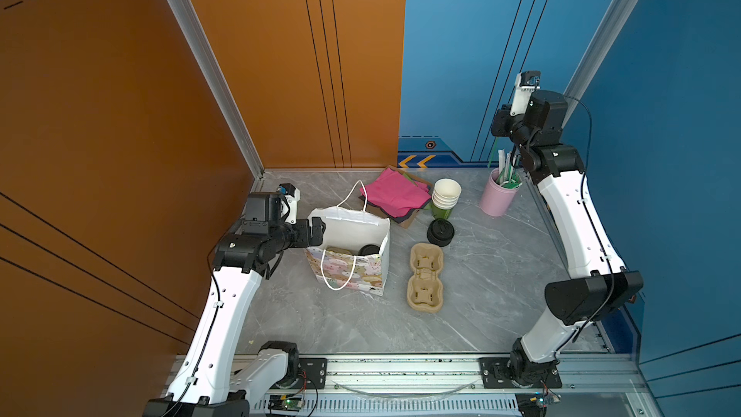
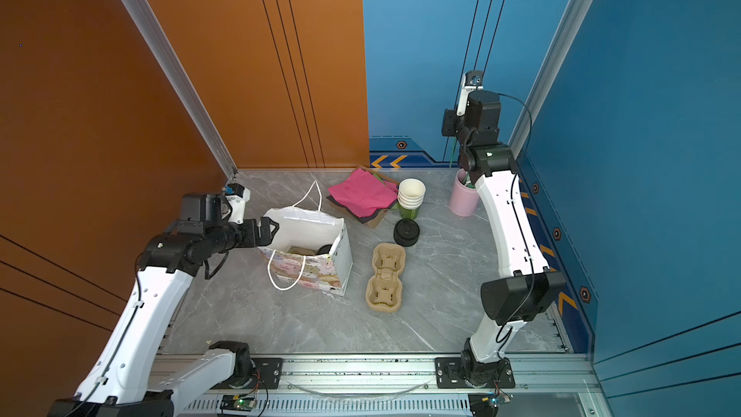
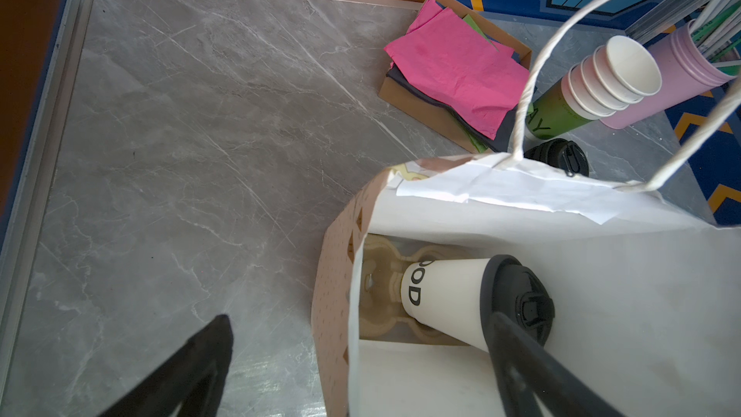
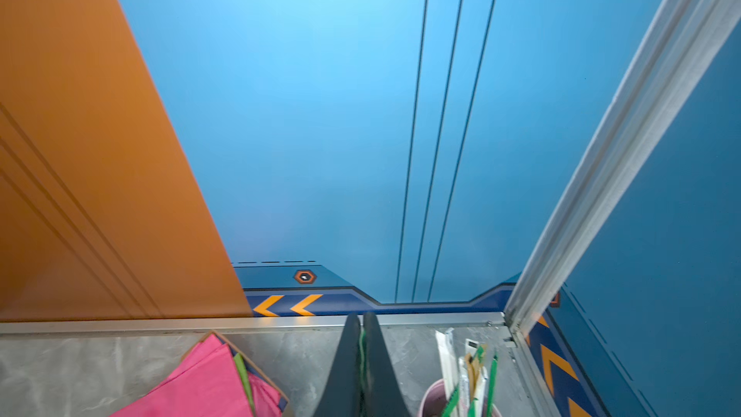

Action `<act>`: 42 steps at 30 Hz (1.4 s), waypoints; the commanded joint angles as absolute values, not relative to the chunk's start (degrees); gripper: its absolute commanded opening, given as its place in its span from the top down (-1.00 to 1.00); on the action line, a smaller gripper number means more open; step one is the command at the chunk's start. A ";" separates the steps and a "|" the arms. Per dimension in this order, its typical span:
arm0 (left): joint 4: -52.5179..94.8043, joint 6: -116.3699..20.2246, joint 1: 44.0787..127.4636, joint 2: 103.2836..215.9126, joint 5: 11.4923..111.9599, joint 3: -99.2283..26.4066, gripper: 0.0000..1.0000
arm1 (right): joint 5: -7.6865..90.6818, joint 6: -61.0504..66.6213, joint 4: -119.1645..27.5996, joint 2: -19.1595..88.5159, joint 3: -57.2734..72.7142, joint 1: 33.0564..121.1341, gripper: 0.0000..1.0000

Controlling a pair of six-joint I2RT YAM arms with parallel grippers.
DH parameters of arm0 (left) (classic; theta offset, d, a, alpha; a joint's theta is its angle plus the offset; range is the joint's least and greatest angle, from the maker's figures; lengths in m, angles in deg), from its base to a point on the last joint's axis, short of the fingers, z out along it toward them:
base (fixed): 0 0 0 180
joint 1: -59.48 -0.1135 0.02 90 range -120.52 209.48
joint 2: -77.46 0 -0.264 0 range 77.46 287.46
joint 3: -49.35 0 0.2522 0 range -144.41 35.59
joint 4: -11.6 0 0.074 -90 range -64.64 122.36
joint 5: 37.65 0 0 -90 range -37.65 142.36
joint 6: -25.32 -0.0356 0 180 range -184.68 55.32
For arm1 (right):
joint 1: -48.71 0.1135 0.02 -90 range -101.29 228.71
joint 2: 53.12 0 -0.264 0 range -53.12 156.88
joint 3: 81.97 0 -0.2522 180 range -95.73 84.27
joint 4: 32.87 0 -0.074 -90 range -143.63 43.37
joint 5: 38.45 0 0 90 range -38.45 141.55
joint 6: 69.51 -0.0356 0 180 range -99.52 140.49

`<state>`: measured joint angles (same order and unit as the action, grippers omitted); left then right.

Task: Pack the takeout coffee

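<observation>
The takeout coffee (image 3: 449, 298), a white cup with dark lettering and a black dome lid, stands in a brown pulp carrier (image 3: 381, 274) at the bottom of the white paper bag (image 3: 561, 274). In both top views only its lid (image 1: 369, 249) (image 2: 325, 249) shows inside the bag (image 1: 353, 226). My left gripper (image 3: 361, 316) (image 1: 319, 230) is open and straddles the bag's left wall, one finger outside, one inside above the lid. My right gripper (image 4: 362, 316) (image 1: 498, 130) is raised at the back right, shut on a thin green straw (image 4: 363, 351).
Right of the bag lie an empty pulp carrier (image 1: 426, 278), a stack of black lids (image 1: 440, 231) and a stack of white cups (image 1: 446, 194). A box of pink napkins (image 1: 395, 192) sits behind. A pink cup of straws (image 1: 499, 196) stands under my right gripper.
</observation>
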<state>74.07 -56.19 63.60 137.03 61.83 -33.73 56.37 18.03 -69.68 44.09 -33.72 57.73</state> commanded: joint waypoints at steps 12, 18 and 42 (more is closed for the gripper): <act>74.93 -55.63 63.33 136.52 62.39 -35.10 -0.96 | 34.57 3.88 -58.72 32.04 -30.10 78.99 1.00; 74.87 -55.01 63.30 136.43 61.80 -35.16 -0.96 | 31.12 1.15 -56.28 32.65 -29.76 88.15 1.00; 74.27 -53.42 63.34 136.85 59.06 -36.04 -0.96 | 33.35 9.60 -44.16 45.08 -8.15 102.44 1.00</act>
<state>74.25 -54.07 63.60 137.03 60.17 -35.02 32.28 5.52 -47.58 43.98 -9.18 101.73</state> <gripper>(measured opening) 0.981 0.047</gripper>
